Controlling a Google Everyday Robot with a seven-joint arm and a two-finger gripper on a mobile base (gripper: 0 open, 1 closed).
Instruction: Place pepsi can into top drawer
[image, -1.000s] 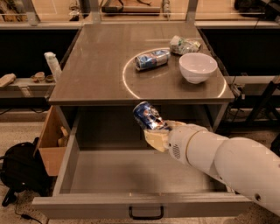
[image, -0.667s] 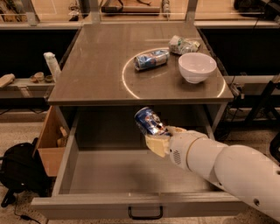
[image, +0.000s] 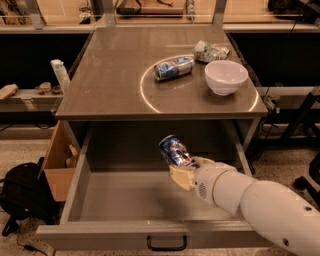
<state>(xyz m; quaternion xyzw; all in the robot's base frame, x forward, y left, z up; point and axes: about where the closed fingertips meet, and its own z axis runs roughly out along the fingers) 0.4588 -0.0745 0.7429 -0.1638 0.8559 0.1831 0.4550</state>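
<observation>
Your grey worktop (image: 115, 75) carries a white bowl (image: 226, 76) and a paler can (image: 173, 67); a black backpack (image: 22, 197) sits on the floor. Below, the top drawer (image: 125, 197) stands open. The end effector (image: 181, 168) grips the tilted pepsi can (image: 175, 151) above its inside, lower than a moment ago.

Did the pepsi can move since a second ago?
Yes. The pepsi can, held in the gripper, is lower now, farther below the table front edge and nearer the top drawer floor.
</observation>
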